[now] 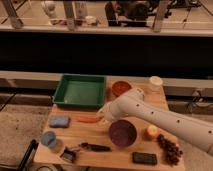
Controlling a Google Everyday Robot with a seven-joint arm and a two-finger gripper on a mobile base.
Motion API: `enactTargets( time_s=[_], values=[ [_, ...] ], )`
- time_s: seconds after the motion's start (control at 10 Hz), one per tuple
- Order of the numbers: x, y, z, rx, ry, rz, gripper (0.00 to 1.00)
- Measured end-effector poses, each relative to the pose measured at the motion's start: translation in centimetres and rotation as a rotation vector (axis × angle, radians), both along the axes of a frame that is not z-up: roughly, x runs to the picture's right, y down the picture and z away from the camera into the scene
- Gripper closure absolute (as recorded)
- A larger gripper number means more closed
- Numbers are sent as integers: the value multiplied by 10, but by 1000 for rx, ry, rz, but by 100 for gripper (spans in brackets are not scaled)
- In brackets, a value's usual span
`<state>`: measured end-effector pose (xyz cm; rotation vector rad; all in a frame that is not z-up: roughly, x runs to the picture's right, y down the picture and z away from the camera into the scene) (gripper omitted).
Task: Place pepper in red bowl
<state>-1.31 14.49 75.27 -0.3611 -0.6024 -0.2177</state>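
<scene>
The pepper is thin and orange-red. It sticks out to the left from my gripper, which is shut on its right end and holds it well above the wooden table. The white arm reaches in from the lower right. The red bowl stands at the back of the table, right of the green tray, up and to the right of the gripper. The gripper is between the tray and the purple bowl.
A blue sponge and a blue cup are at the left. A dark long-handled tool lies in front. A white cup, a yellow-orange fruit, dark grapes and a black block are at the right.
</scene>
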Motion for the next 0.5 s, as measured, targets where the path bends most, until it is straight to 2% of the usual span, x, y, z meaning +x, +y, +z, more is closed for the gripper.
enactTargets(
  time_s=[0.3,0.5],
  values=[
    [34,-17,-2,46,53,18,100],
    [49,-49,-1,82,86,12,100]
  ],
)
